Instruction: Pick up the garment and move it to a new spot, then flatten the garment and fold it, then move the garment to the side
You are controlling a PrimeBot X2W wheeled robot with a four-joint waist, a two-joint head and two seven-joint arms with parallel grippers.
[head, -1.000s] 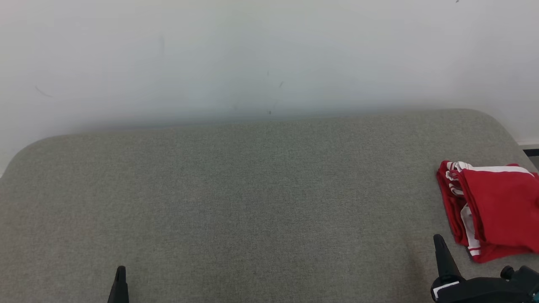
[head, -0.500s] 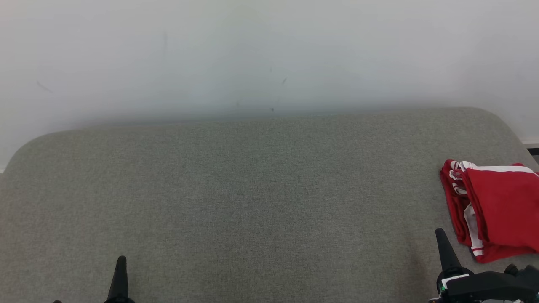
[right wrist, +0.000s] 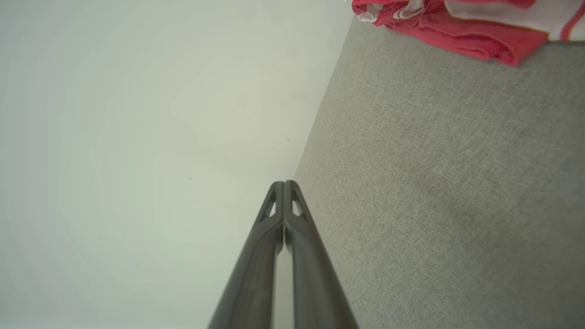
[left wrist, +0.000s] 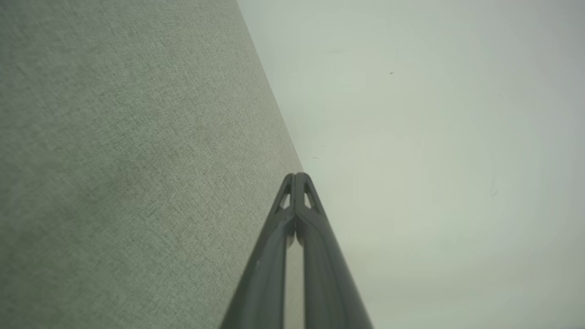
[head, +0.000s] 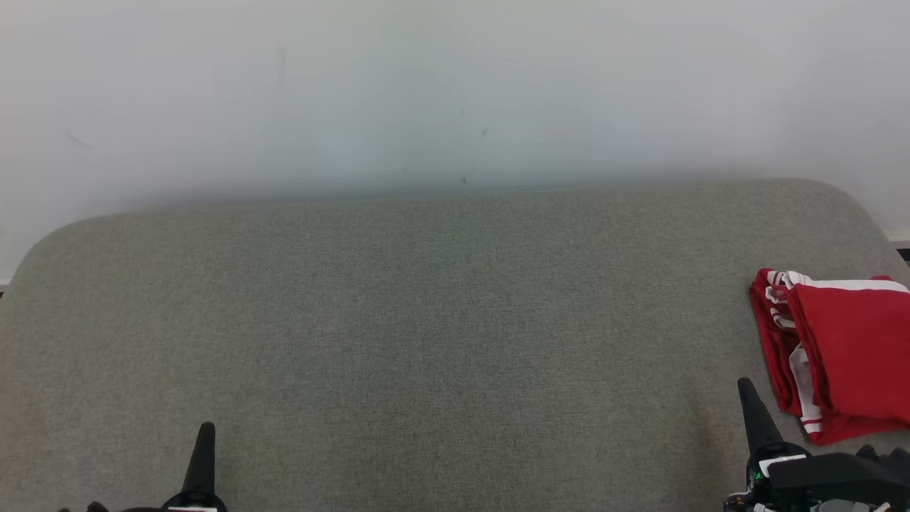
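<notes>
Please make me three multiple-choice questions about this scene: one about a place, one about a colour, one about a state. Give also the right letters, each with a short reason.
1. Where on the grey surface does the garment lie in the head view?
A. far left
B. middle
C. right edge

2. Which colours has the garment?
A. blue and yellow
B. red with white trim
C. black

3. In what state is the right claw?
A. wide open
B. shut and empty
C. shut on the garment

Answers: 1 C, it lies folded at the right edge; 2 B, red cloth with white bands shows; 3 B, its tips meet with nothing between.
</notes>
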